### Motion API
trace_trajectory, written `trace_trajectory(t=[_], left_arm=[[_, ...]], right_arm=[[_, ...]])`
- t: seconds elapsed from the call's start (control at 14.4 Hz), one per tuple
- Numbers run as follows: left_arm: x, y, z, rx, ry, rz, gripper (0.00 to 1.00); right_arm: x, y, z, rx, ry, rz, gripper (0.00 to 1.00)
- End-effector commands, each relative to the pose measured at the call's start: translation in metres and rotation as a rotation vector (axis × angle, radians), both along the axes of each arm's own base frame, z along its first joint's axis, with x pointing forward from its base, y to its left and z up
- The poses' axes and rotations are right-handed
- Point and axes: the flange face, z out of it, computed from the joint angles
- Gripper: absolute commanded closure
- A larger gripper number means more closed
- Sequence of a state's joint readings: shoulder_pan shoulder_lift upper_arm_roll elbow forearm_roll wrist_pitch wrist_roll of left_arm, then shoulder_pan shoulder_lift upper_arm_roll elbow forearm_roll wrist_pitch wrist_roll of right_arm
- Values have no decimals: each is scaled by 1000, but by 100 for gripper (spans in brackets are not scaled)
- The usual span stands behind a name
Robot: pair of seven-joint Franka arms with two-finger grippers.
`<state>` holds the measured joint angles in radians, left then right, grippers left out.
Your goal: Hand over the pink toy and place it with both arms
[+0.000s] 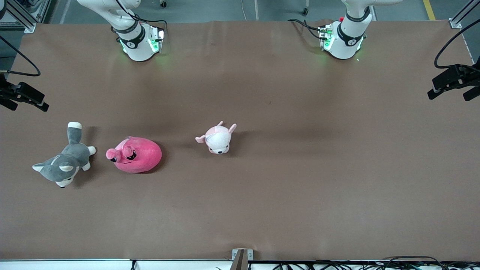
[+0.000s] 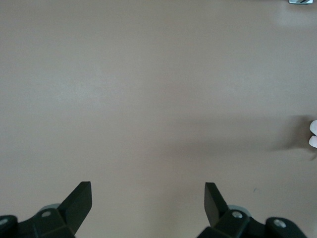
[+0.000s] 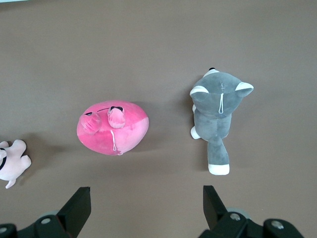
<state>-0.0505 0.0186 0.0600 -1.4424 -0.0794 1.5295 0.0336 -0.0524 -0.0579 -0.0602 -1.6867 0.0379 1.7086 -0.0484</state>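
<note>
The pink toy (image 1: 135, 155) lies on the brown table (image 1: 300, 168), toward the right arm's end, untouched by either gripper. It serves as the landmark here. Just beside it, farther toward the right arm's end, lies a grey-and-white plush dog (image 1: 64, 161), close but not quite touching. On the pink toy's other flank, toward the left arm's end and well apart from it, sits a smaller pale pink-and-white plush (image 1: 218, 138), a little farther from the front camera than the pink toy.

That makes three plush toys in all: one hot-pink, one grey, one pale pink.

The right gripper (image 3: 146, 206) hangs in the air with its fingers spread wide and nothing between them; in its wrist view the pink toy (image 3: 113, 128) and the grey dog (image 3: 216, 119) both lie on the table below it (the pale plush (image 3: 12, 162) shows only at the edge).

The left gripper (image 2: 147, 203) is also spread wide and empty, over bare table well apart from the pink toy.

Two arms, two grippers, neither in contact with anything.
</note>
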Motion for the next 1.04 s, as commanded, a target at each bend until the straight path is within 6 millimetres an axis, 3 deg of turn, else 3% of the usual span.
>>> trace_trajectory(t=[0.0, 0.97], left_arm=[[-3, 0, 6, 15, -7, -4, 0], [-2, 0, 6, 13, -7, -4, 0]], right_arm=[[-4, -3, 0, -21, 8, 7, 0], [-3, -2, -2, -68, 15, 12, 0]])
